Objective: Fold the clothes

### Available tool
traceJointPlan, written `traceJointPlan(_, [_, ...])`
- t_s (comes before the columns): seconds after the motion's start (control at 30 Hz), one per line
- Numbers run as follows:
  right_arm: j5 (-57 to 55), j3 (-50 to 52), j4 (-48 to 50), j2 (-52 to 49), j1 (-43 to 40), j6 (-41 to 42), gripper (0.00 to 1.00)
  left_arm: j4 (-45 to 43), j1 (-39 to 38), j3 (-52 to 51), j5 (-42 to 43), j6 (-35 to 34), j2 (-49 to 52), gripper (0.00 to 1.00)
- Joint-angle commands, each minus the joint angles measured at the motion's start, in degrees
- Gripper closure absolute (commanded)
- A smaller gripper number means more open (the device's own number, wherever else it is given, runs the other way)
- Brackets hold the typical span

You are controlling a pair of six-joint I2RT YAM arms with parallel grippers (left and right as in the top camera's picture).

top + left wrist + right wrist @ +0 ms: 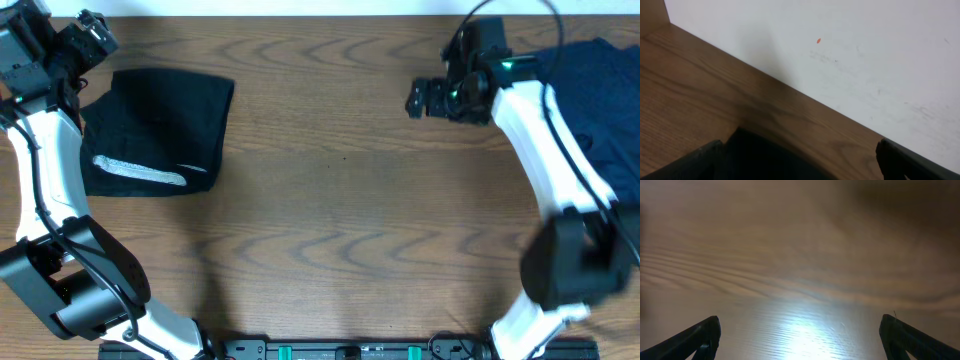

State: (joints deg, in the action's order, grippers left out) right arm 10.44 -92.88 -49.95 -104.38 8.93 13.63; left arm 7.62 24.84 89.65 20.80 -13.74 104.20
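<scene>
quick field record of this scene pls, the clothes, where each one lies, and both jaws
table: brown wood grain
black garment: far left, looks folded into a rectangle
pale strip: shows near the black garment's front edge
navy garment: far right, lying loose, partly under the right arm
left jaws: open, by the black garment's far left corner
right jaws: open over table wood, nothing between them
left to do: navy garment looks unfolded
</scene>
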Motion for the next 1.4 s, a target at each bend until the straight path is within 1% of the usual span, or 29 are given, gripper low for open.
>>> traceJointPlan(0.0, [-5.22,-0.74,1.81,11.69,1.66,-1.38,0.01,0.09,-0.02,-0.07,0.22,-0.52,0.39,0.02])
traceJointPlan(0.1, [-5.99,-0.74,3.52,18.45,1.86,-4.5,0.01,0.09,-0.02,-0.07,0.22,-0.52,0.39,0.02])
traceJointPlan(0.23, [-5.97,0.61,8.11,26.47,1.86,-9.64,0.01,0.11,-0.02,-0.07,0.22,-0.52,0.39,0.02])
traceJointPlan(0.37, [-6.16,7.32,14.47,35.74,1.7,-11.17,0.01,0.11,-0.02,-0.07,0.22,-0.52,0.39,0.02])
traceJointPlan(0.5, [-6.16,21.57,24.9,47.52,1.36,-11.17,0.01,0.09,-0.02,-0.07,0.22,-0.52,0.39,0.02])
traceJointPlan(0.63, [-6.19,40.59,40.52,58.95,0.5,-11.17,0.01,0.09,-0.02,-0.07,0.22,-0.52,0.39,0.02])
traceJointPlan(0.8, [-6.14,62.12,57.46,70.05,-2.25,-10.88,0.01,0.09,-0.02,-0.07,0.22,-0.52,0.39,0.02])
traceJointPlan(0.9, [-6.21,72.19,65.64,75.97,-2.69,-10.93,0.01,0.09,-0.02,-0.07,0.22,-0.52,0.39,0.02])
traceJointPlan(1.0, [-7.39,78.49,69.37,79.93,-2.71,-10.88,0.01,0.09,-0.02,-0.07,0.22,-0.52,0.39,0.02])
traceJointPlan(1.1, [-8.81,83.65,70.84,84.15,-2.78,-10.03,0.01,0.09,-0.02,-0.07,0.22,-0.52,0.39,0.02])
traceJointPlan(1.27, [-9.51,88.96,70.2,91.17,-3.69,-7.17,0.01,0.09,-0.02,-0.07,0.22,-0.52,0.39,0.02])
traceJointPlan(1.37, [-9.55,90.6,67.54,94.79,-4.22,-6.82,0.01,0.11,-0.02,-0.07,0.22,-0.55,0.39,0.02])
